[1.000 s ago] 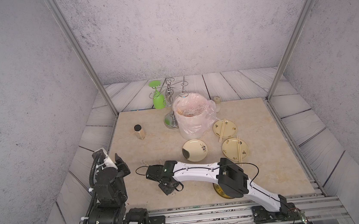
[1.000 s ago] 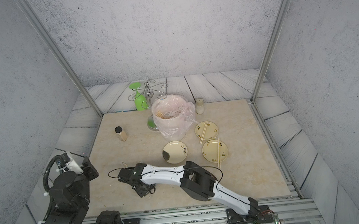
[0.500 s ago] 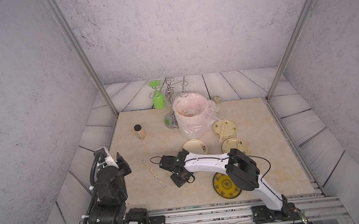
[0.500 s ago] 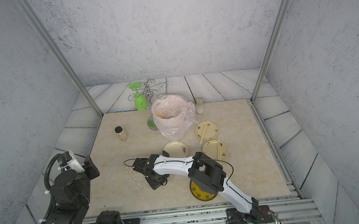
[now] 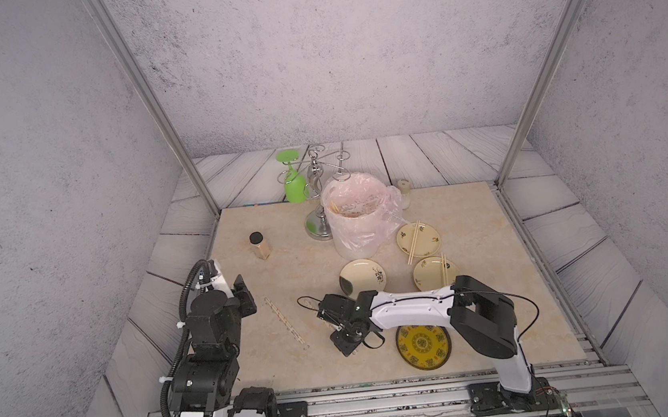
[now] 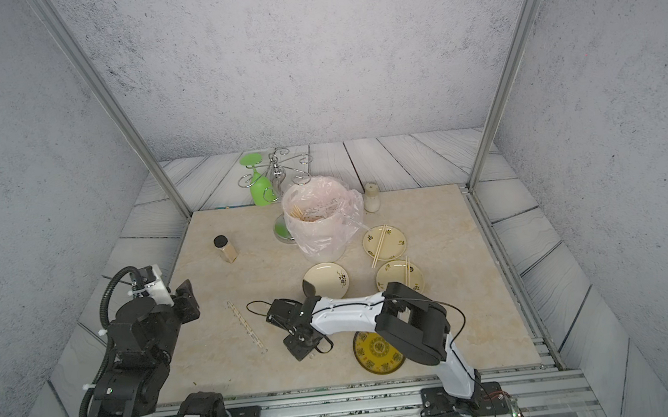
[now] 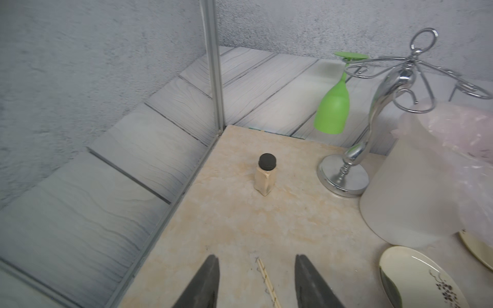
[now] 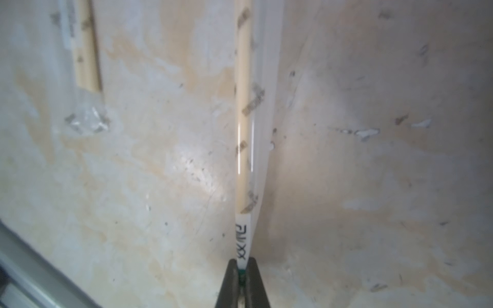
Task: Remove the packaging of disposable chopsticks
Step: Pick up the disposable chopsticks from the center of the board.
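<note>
Translucent packaging (image 8: 242, 237), far end cut off

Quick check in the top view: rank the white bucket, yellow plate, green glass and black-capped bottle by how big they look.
Largest to smallest in a top view:
1. white bucket
2. yellow plate, though it sits nearest the camera, which flatters it
3. green glass, farthest back
4. black-capped bottle

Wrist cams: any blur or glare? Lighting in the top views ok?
Right wrist view: print on the sleeve beside the right end effector is sharp, farther along it blurs, with a thin glare streak. Left wrist view: bottle crisp, bright highlights on the chrome stand. Both top views: even light, soft shadows only.
</note>
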Controlling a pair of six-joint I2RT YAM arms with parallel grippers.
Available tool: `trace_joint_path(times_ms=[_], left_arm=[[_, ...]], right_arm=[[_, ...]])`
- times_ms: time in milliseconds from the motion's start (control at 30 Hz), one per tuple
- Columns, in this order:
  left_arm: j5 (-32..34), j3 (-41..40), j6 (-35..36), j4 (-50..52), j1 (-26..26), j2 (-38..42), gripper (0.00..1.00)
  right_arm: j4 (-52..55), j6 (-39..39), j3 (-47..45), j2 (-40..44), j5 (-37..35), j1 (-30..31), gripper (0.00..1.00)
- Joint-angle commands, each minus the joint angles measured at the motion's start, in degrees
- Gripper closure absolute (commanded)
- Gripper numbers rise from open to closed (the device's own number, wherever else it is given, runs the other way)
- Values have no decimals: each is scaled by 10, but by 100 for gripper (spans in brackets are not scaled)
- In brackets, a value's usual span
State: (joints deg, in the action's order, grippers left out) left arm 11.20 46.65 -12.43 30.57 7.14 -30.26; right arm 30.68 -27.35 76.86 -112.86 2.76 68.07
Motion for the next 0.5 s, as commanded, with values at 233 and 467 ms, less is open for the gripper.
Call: trace_joint_path(times_ms=[233,467], left_arm=[[-306,22,-27,-89,-3,-45,46],[-480,52,-114,-166,-4,-89,43]], right_arm=[[-208,71,-182,256,99,0,100],[-273,107,-261,388,137,-20,100]])
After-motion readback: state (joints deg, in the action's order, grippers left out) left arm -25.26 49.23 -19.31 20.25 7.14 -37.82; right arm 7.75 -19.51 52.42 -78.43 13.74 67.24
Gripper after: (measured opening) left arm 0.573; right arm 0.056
